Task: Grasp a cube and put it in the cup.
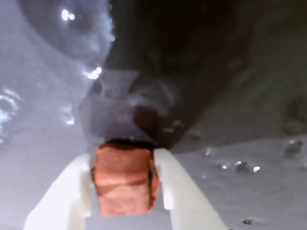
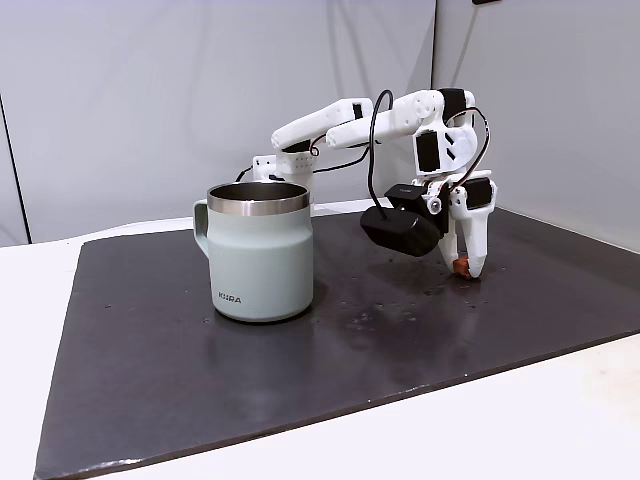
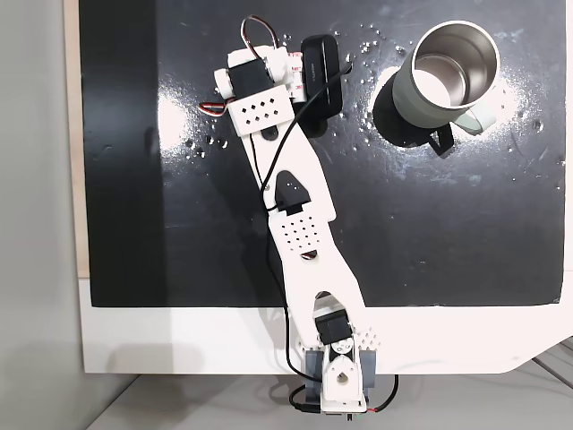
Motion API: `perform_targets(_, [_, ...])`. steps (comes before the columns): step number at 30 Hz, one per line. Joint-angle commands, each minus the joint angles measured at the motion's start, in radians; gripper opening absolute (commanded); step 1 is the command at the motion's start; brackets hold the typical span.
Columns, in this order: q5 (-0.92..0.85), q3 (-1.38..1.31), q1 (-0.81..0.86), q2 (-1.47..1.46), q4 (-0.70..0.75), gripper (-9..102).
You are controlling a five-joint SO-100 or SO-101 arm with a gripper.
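In the wrist view the cube sits between the two white fingers of the claw, which press against its left and right sides. The claw is narrowed to the cube's width and has hold of it. The cube's top end reaches about level with the fingertips, and its lower end runs down between the fingers toward the bottom of that view. It looks a little longer along the fingers than across them, though the picture is blurred and its edges are soft. A dark shadow lies on the mat just past the fingertips.

In the side fixed view the claw points down at the black mat, and the cube shows as a small reddish spot at the fingertips, close to the mat; whether it touches the mat cannot be told. The cup stands upright well to the left of the claw, handle on its left, with small white letters near its base that read "KURA".

From above, the cup stands to the right of the arm's black wrist camera, open mouth up, handle toward the lower right.
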Motion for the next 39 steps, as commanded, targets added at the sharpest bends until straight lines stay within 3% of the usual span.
perform_targets(1, [0.008,-0.049,0.005,0.008,-0.017,6])
perform_targets(7, [0.021,-0.034,0.009,0.129,0.003,7])
perform_targets(23, [0.106,0.327,0.123,0.816,0.014,6])
perform_targets(31, [0.094,0.368,0.181,0.871,0.021,6])
perform_targets(39, [0.098,0.336,0.391,0.865,0.075,5])
